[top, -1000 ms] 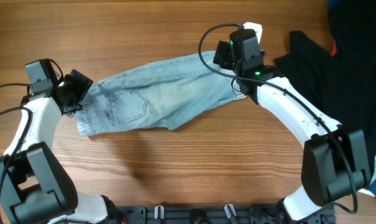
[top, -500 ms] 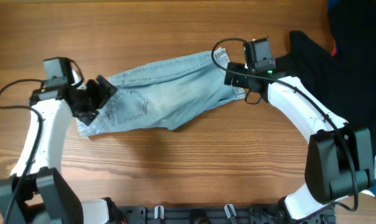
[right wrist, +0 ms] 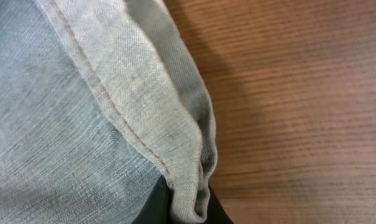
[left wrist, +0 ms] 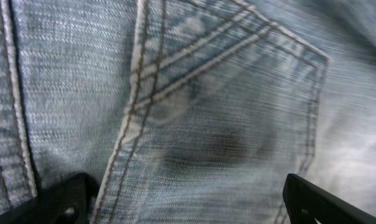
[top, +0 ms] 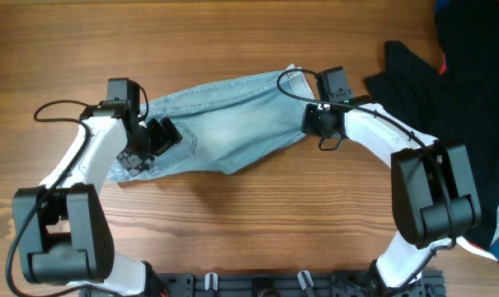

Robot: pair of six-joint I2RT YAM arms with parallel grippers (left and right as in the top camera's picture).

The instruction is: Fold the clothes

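clothes: pale blue denim, lying flat mid-worktop, nearer the far edge than the near one. The long axis runs left to right, with the right end angled toward the far edge.
worktop: wood grain, bare along the near edge.
patch pocket: at the left end of the denim, stitched seams facing up, filling the left wrist view.
left gripper: over the pocket end, jaws spread wide and nothing clamped. In the wrist view the fingertips sit at the two bottom corners with denim between them; can't tell if they touch the cloth.
right gripper: at the right end of the denim, jaws closed — pinching the hem.
hem: edge doubled over with a stitch line, its tip caught between the dark fingers at the bottom of the right wrist view, bare wood just to its right.
black garment: bunched at the far right corner, apart from the denim.
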